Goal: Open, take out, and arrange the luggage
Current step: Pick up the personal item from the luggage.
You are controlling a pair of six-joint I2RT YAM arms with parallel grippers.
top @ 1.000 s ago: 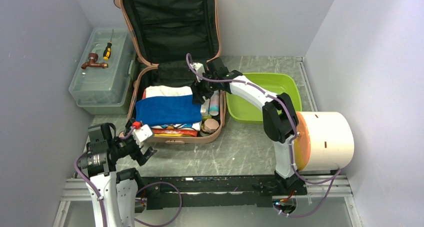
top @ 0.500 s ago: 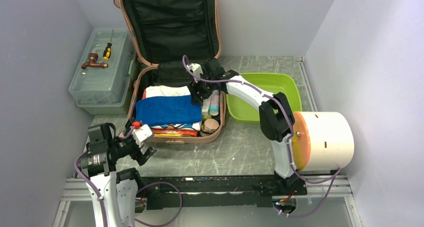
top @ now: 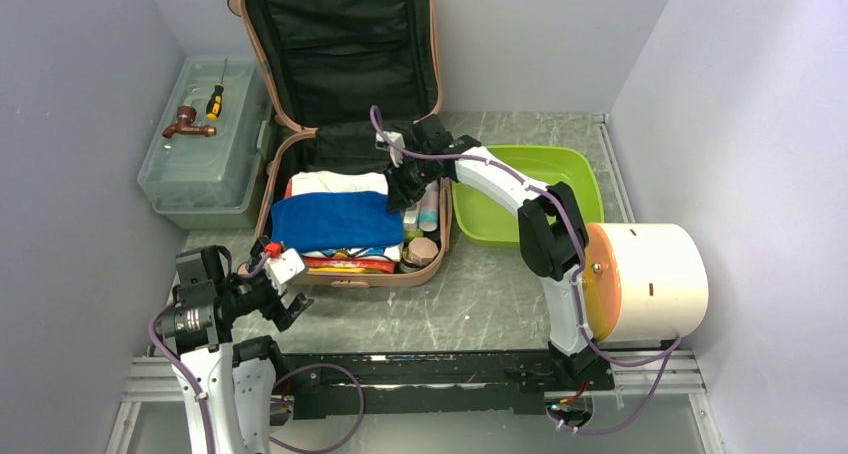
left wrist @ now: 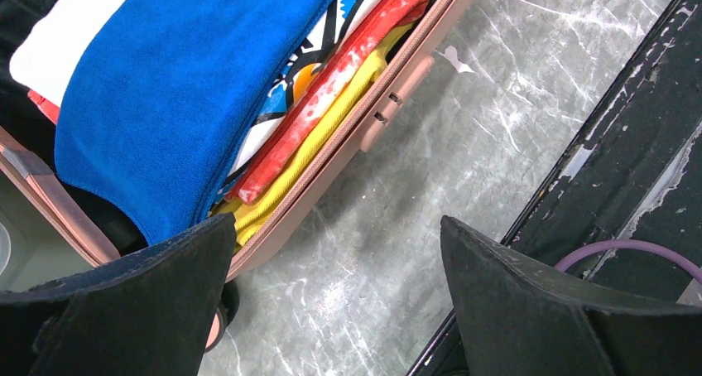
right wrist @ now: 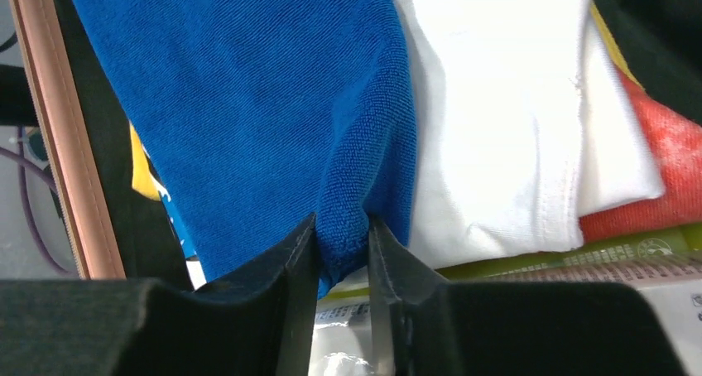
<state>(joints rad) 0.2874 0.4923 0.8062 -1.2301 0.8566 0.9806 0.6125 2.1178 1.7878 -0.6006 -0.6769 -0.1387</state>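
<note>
The salmon-pink luggage [top: 360, 279] lies open, its black-lined lid propped against the back wall. A folded blue towel [top: 335, 219] tops the clothes stacked inside, over a white cloth [top: 335, 182]. My right gripper [top: 408, 189] reaches in at the towel's right edge. In the right wrist view its jaws [right wrist: 341, 227] are pinched on a fold of the blue towel [right wrist: 248, 94], beside the white cloth [right wrist: 497, 119]. My left gripper [top: 285, 292] hovers open over the table, off the case's front-left corner [left wrist: 335, 231].
Bottles [top: 428, 206] and a round jar [top: 423, 249] fill the case's right side. A lime green tray [top: 520, 189] sits right of it. A translucent toolbox [top: 205, 164] with a screwdriver [top: 214, 102] stands at the left. A white cylinder [top: 650, 279] lies at the right.
The right gripper's jaws have closed on the edge of the blue towel, after a small shift of the wrist. The left arm has not moved.
</note>
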